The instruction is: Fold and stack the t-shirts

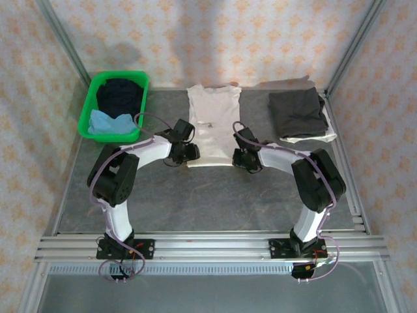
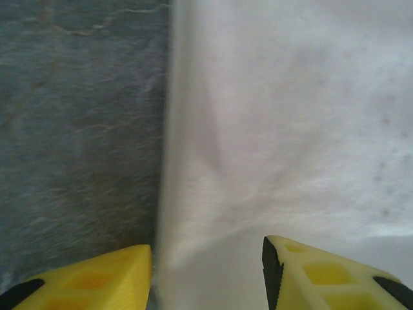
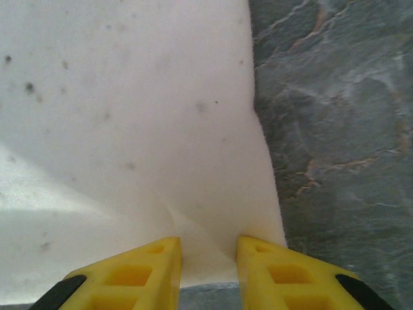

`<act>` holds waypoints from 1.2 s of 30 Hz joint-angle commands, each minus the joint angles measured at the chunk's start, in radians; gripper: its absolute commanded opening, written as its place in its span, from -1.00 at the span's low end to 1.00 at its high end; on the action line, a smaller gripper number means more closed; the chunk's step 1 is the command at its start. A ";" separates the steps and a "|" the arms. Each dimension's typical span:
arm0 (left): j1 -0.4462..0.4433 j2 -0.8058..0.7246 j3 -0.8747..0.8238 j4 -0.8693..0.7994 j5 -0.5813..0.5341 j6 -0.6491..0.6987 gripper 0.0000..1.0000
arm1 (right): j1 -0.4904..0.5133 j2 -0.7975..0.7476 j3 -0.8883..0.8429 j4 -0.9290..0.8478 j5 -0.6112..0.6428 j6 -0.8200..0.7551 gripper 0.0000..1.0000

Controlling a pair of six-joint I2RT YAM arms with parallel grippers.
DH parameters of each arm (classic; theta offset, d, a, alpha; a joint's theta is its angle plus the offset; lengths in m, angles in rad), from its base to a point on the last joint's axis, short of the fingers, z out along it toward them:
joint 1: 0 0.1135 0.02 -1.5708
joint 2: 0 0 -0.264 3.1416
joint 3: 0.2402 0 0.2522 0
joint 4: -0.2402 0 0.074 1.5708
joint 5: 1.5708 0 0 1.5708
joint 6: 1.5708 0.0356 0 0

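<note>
Layout: off-white t-shirt lies flat at the centre of the table, collar away from you, hem toward the arm bases; its long sides look already turned in, leaving a narrow strip, which suits a hem-to-collar fold.

Dark grey t-shirt sits folded at the far right on a pale layer, apparently the stack site; keep it in mind as the destination.

Navy t-shirt and light blue t-shirt wait in the green basket at the far left, close beside the left arm.

Left gripper: jaws stand visibly apart, straddling the shirt's left edge near the hem; one finger over bare table, the other over cloth; nothing clamped that you can see.

Right gripper: narrower gap, set on the near right corner of the hem; a crease runs from the cloth into the gap; you cannot tell whether the cloth is truly pinched.

Judgement: both grippers are placed at matching hem corners so the edge lifts evenly; confirm both grips before lifting, or the hem may skew.
</note>
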 commanded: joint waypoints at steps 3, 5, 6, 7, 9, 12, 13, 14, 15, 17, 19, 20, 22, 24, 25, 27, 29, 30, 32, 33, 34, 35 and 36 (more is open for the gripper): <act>0.013 -0.044 0.052 -0.093 -0.082 0.034 0.07 | -0.014 -0.037 0.096 -0.050 0.076 -0.031 -0.38; 0.012 0.013 0.132 -0.126 -0.088 0.050 0.06 | -0.017 0.010 0.180 -0.082 0.102 -0.042 -0.39; 0.015 0.041 0.188 -0.147 -0.089 0.054 0.05 | -0.018 0.035 0.220 -0.094 0.112 -0.049 -0.39; 0.015 0.098 0.243 -0.160 -0.087 0.062 0.03 | -0.020 0.058 0.256 -0.094 0.121 -0.058 -0.38; 0.020 0.172 0.344 -0.183 -0.108 0.067 0.02 | -0.033 0.131 0.346 -0.107 0.153 -0.069 -0.38; 0.037 0.297 0.497 -0.233 -0.113 0.067 0.00 | -0.061 0.254 0.474 -0.135 0.160 -0.078 -0.39; 0.042 0.331 0.538 -0.250 -0.119 0.067 0.00 | -0.069 0.300 0.516 -0.142 0.152 -0.083 -0.38; 0.048 0.364 0.572 -0.263 -0.125 0.067 0.00 | -0.078 0.344 0.561 -0.150 0.136 -0.088 -0.38; 0.055 0.383 0.591 -0.258 -0.127 0.063 0.00 | -0.084 0.384 0.601 -0.156 0.128 -0.092 -0.38; 0.069 0.416 0.628 -0.259 -0.123 0.056 0.00 | -0.088 0.450 0.676 -0.173 0.120 -0.111 -0.38; 0.076 0.442 0.667 -0.269 -0.145 0.057 -0.05 | -0.090 0.508 0.757 -0.222 0.142 -0.122 -0.38; 0.077 0.456 0.688 -0.286 -0.153 0.064 -0.12 | -0.091 0.523 0.781 -0.240 0.151 -0.123 -0.38; 0.080 0.475 0.707 -0.311 -0.147 0.067 -0.15 | -0.090 0.537 0.800 -0.262 0.153 -0.126 -0.38; 0.081 0.472 0.673 -0.313 -0.117 0.102 -0.20 | -0.091 0.532 0.779 -0.260 0.126 -0.123 -0.37; 0.080 0.464 0.647 -0.302 -0.101 0.102 -0.21 | -0.089 0.521 0.754 -0.248 0.106 -0.121 -0.37; 0.079 0.421 0.545 -0.252 -0.062 0.104 -0.22 | -0.084 0.488 0.670 -0.215 0.078 -0.106 -0.37; 0.076 0.373 0.450 -0.225 -0.051 0.103 -0.22 | -0.072 0.449 0.579 -0.181 0.051 -0.103 -0.37; 0.072 0.340 0.392 -0.204 -0.044 0.105 -0.22 | -0.060 0.421 0.526 -0.167 0.047 -0.099 -0.37; 0.061 0.280 0.291 -0.180 -0.036 0.112 -0.22 | -0.038 0.364 0.430 -0.152 0.057 -0.091 -0.37; 0.053 0.243 0.236 -0.175 -0.040 0.115 -0.22 | -0.025 0.325 0.376 -0.142 0.065 -0.081 -0.37; 0.044 0.209 0.185 -0.169 -0.045 0.113 -0.23 | -0.015 0.290 0.324 -0.127 0.071 -0.072 -0.37; 0.036 0.166 0.121 -0.156 -0.048 0.109 -0.23 | -0.006 0.251 0.267 -0.113 0.074 -0.060 -0.37; 0.027 0.122 0.055 -0.144 -0.049 0.101 -0.23 | 0.004 0.212 0.206 -0.103 0.072 -0.047 -0.37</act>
